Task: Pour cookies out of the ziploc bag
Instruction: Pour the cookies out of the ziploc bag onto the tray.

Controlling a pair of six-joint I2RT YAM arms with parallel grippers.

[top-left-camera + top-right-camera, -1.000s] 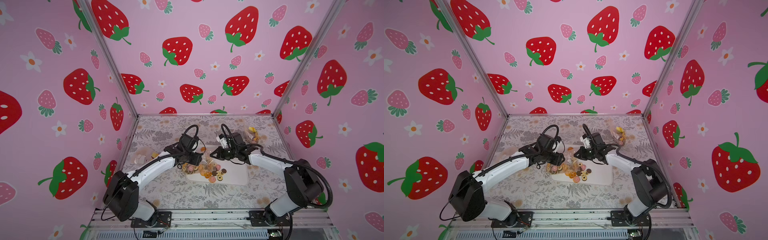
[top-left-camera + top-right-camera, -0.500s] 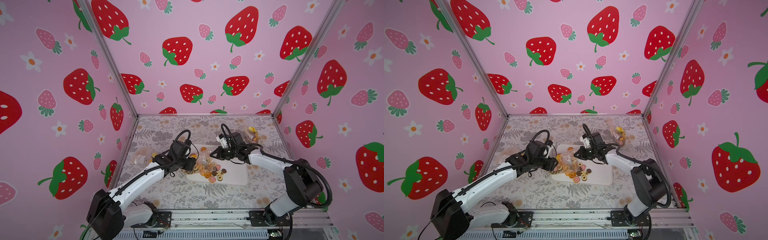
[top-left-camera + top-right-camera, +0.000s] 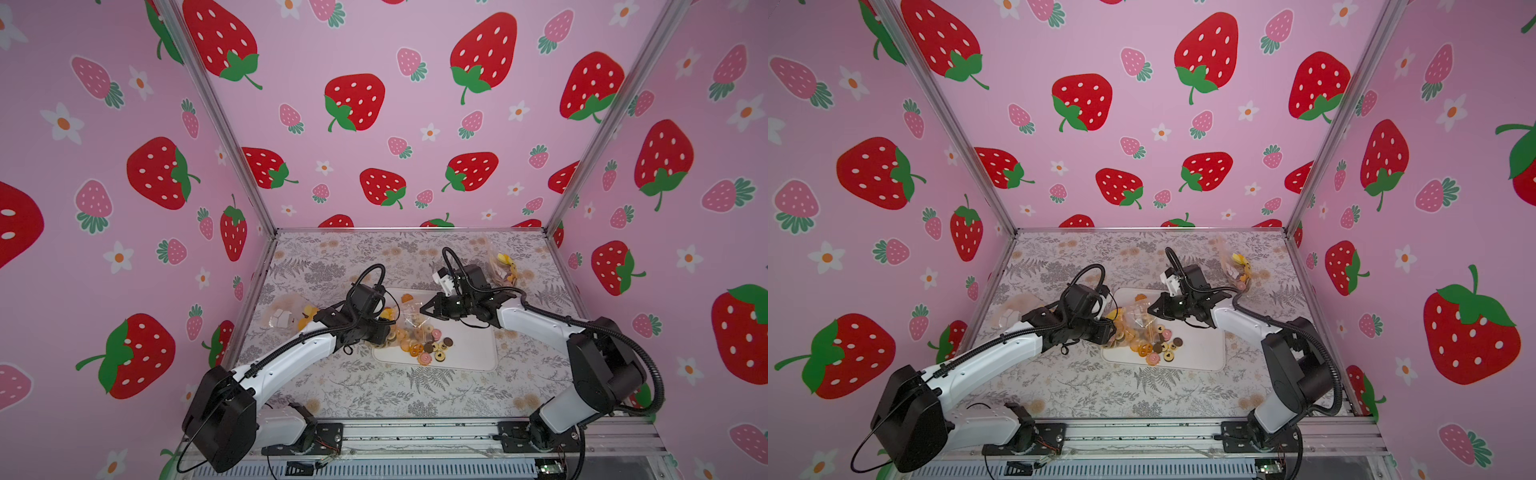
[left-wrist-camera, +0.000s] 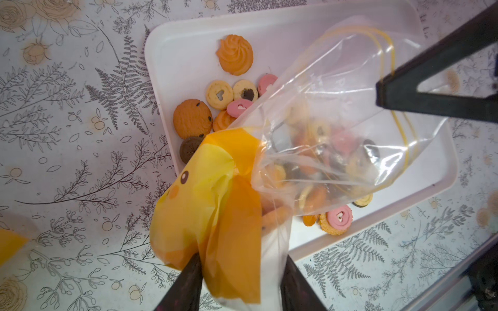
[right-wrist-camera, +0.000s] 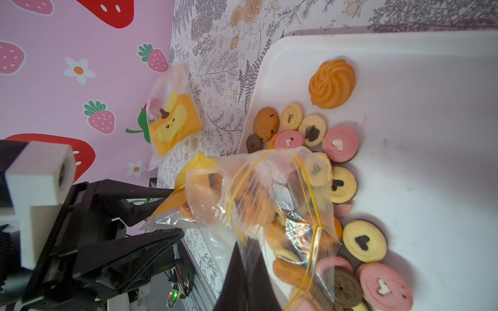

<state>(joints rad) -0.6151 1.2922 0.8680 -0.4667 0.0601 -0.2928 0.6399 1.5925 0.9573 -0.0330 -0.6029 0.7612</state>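
Observation:
The clear ziploc bag (image 3: 409, 322) (image 3: 1138, 322) (image 4: 336, 121) (image 5: 256, 194) lies slanted over the left end of the white tray (image 3: 473, 353) (image 3: 1200, 353) (image 4: 188, 35) (image 5: 431, 107). Its mouth faces the tray and several cookies are still inside. More cookies (image 3: 432, 351) (image 3: 1160, 351) (image 4: 192, 118) (image 5: 339, 142) lie loose on the tray by the mouth. My left gripper (image 3: 384, 328) (image 3: 1111, 328) (image 4: 242, 258) is closing on the bag's yellow-orange printed bottom end. My right gripper (image 3: 422, 311) (image 3: 1149, 311) (image 5: 246, 250) is shut on the plastic at the bag's yellow-striped mouth.
A second bag (image 3: 284, 316) (image 5: 172, 121) holding white blocks lies on the floral cloth near the left wall. A third bag (image 3: 505, 266) (image 3: 1239, 270) with yellow print lies at the back right. Pink strawberry walls close in three sides.
My left arm has sunk lower and its jaws have narrowed onto the bag's bottom end. The right gripper has kept its hold at the bag's mouth.

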